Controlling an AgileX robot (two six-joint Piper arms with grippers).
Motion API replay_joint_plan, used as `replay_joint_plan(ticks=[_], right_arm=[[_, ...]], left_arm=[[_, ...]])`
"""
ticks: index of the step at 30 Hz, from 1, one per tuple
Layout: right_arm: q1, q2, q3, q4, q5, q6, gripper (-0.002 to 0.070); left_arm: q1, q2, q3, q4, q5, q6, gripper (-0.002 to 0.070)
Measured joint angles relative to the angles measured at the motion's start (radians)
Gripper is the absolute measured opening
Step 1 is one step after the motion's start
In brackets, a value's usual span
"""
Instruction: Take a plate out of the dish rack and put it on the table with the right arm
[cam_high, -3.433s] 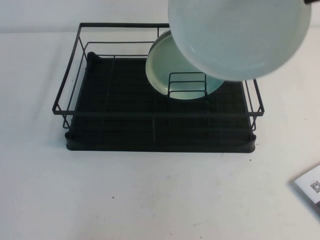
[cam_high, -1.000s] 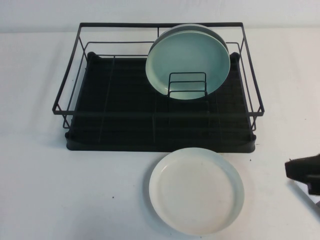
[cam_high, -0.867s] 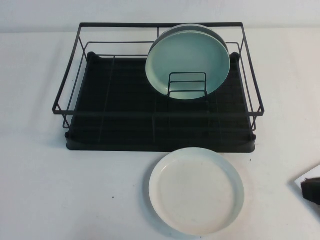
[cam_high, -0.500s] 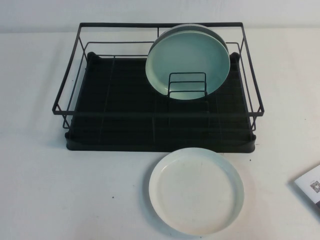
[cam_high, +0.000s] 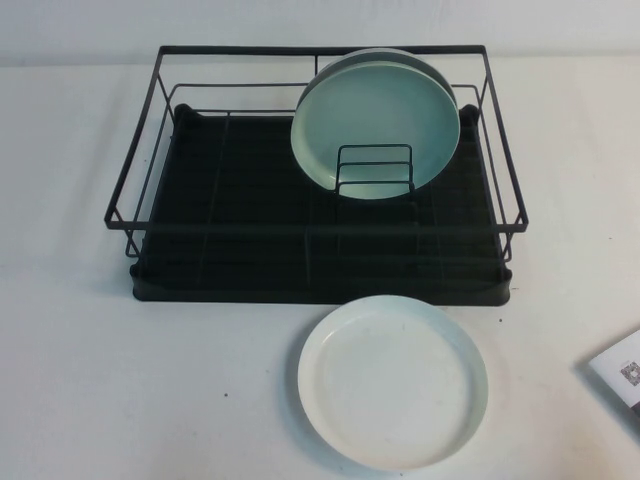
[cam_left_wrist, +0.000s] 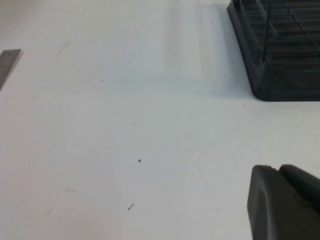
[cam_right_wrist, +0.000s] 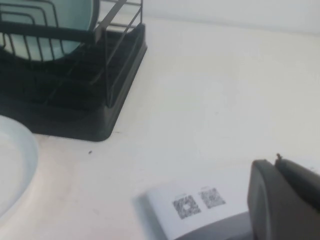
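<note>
The white plate (cam_high: 393, 381) lies flat on the table (cam_high: 100, 380), just in front of the dish rack (cam_high: 250, 240) and not touching it. Two green plates (cam_high: 375, 115) stand on edge in the rack, leaning behind a little wire divider (cam_high: 374, 170).

The right gripper (cam_right_wrist: 285, 205) is low over the table, off to the right of the rack, near a white card (cam_right_wrist: 192, 202) with square codes. It holds nothing.

The left gripper (cam_left_wrist: 282, 202) is over the bare table on the rack's left side, and it holds nothing too.
</note>
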Motion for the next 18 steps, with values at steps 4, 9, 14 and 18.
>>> replay_joint_plan(ticks=[4,9,14,18], right_arm=[[-0.001,-0.098,0.019,0.0,0.003,0.0,-0.0018],[-0.001,-0.129,0.021,0.0,0.049,0.0,-0.0018],[-0.001,-0.131,0.023,0.0,0.106,0.0,-0.0018],[-0.001,-0.131,0.023,0.0,0.131,0.0,-0.0018]], left_arm=[[0.0,0.0,0.0,0.0,0.0,0.0,-0.0006],[0.0,0.0,0.0,0.0,0.0,0.0,-0.0006],[0.0,0.0,0.0,0.0,0.0,0.0,-0.0006],[0.0,0.0,0.0,0.0,0.0,0.0,-0.0006]])
